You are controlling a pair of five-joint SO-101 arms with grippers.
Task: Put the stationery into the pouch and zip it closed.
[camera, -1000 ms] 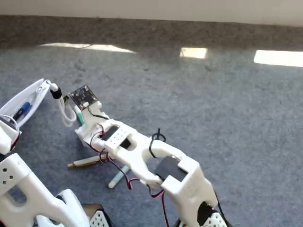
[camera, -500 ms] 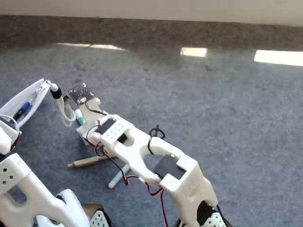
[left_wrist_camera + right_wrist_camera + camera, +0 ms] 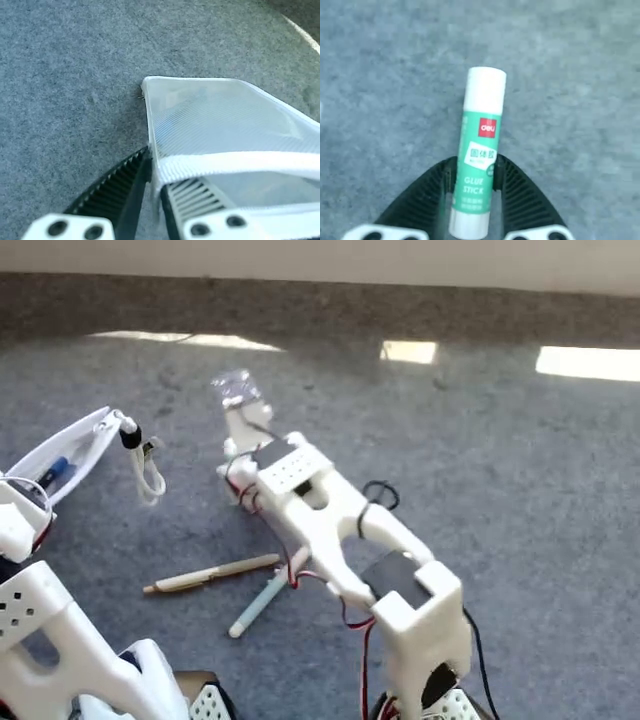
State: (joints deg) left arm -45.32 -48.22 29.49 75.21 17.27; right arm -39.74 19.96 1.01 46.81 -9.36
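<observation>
Above frame centre, a glue stick [image 3: 479, 145] is gripped by the right hand [image 3: 472, 172], while the far-left pouch [image 3: 80, 442] is pinched by the left hand [image 3: 152, 167].

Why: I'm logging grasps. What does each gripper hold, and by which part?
Right gripper: glue stick, by its green body. Left gripper: pouch, by its edge.

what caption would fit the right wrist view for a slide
Right gripper shut on a glue stick, cap end pointing out over the grey carpet.
</observation>
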